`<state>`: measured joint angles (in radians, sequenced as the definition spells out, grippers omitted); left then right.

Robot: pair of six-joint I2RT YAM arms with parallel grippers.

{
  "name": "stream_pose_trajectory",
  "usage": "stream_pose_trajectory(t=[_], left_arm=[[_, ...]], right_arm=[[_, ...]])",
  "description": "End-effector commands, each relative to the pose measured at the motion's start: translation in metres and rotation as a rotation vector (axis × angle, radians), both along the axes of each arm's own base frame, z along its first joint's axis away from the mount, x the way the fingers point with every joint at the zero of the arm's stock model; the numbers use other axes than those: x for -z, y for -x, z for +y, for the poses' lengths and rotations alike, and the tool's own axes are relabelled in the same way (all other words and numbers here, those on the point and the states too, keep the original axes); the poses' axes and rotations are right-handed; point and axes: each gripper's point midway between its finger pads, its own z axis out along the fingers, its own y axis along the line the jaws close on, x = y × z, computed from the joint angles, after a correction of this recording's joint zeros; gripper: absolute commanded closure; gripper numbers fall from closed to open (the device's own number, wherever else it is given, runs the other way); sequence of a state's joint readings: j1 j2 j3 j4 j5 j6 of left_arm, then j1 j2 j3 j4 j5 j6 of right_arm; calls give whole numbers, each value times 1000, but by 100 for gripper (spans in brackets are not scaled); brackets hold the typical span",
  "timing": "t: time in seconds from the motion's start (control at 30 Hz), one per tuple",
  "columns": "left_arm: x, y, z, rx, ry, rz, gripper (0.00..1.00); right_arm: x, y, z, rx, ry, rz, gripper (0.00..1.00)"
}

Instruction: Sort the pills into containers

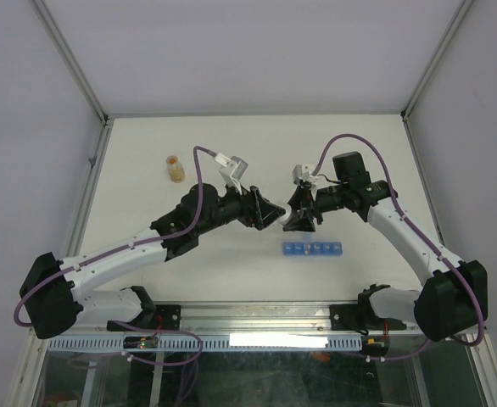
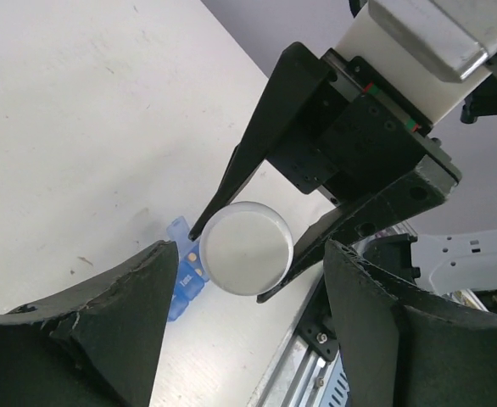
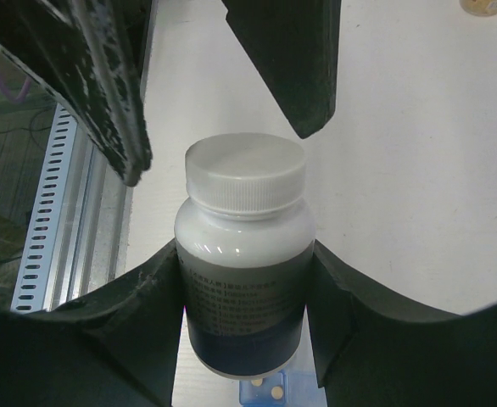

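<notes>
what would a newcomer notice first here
Mid-table, the right gripper clamps a white plastic pill bottle with a ribbed cap, and the left gripper, jaws open, flanks that cap. A translucent blue pill-organizer strip lies beneath; a small clear bottle with orange-tan contents stands back left.

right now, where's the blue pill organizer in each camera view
top external: blue pill organizer right of centre.
left wrist: lower left, partly hidden by the white bottle.
right wrist: bottom edge, under that bottle.
shared landmark: the white bottle in the right claw.
</notes>
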<state>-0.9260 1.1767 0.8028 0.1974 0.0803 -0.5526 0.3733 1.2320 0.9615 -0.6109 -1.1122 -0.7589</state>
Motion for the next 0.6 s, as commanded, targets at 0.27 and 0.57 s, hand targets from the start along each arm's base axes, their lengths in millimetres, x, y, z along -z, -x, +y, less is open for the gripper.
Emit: stream_pose_trajectory(t=[0.27, 0.57], left_arm=[[-20, 2, -12, 59, 6, -49, 40], [-16, 7, -17, 104, -8, -46, 60]], right_arm=[[-25, -10, 6, -19, -47, -95, 100], [-25, -10, 6, -18, -46, -97, 100]])
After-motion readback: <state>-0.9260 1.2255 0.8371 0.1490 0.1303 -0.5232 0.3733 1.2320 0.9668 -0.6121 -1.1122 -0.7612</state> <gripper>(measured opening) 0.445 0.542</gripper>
